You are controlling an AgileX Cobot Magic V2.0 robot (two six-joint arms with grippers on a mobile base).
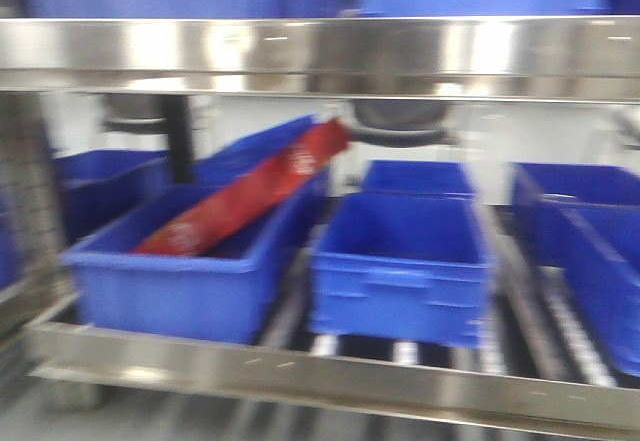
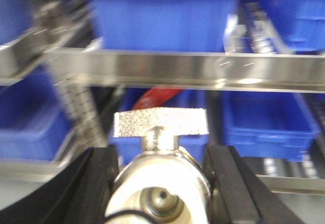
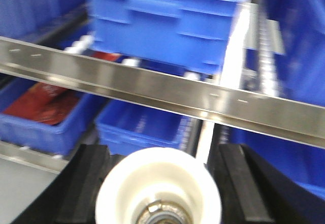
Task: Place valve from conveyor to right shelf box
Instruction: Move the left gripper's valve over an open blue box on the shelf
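Left wrist view, bottom centre: the left claw (image 2: 161, 188) is clamped on a silvery metal valve (image 2: 160, 125). Its black fingers (image 2: 94, 188) press either side of the rounded body, and the flat rough-cast handle stands upright above. So the valve is in the claw, out in front of the shiny stainless steel shelf (image 2: 193, 69), not in any box. The broad front rail crosses the frame just above the handle. There are blue plastic boxes (image 2: 162, 23) above and below the rail, and a sliver of red (image 2: 155, 98) shows right behind the handle.

Over to the right wrist view. The right claw (image 3: 160, 183) has a white round cup-shaped piece (image 3: 157, 170) at bottom centre, with a metal nut in its middle. Both black fingers sit tight against its sides (what the piece is, I can't make out). The steel rail slants across mid-frame, and at lower left a red packet (image 3: 45, 102) lies in one of the blue boxes.

Front view, all rather blurred: two steel rails, one along the top and one along the bottom. Between them at lower left is a left-hand blue box (image 1: 160, 296). The long red packet is propped in it on a slant, its upper end poking over the back rim. Just beside it, at centre, sits a middle blue box (image 1: 395, 296). More blue boxes fill the right edge and the top of the frame.
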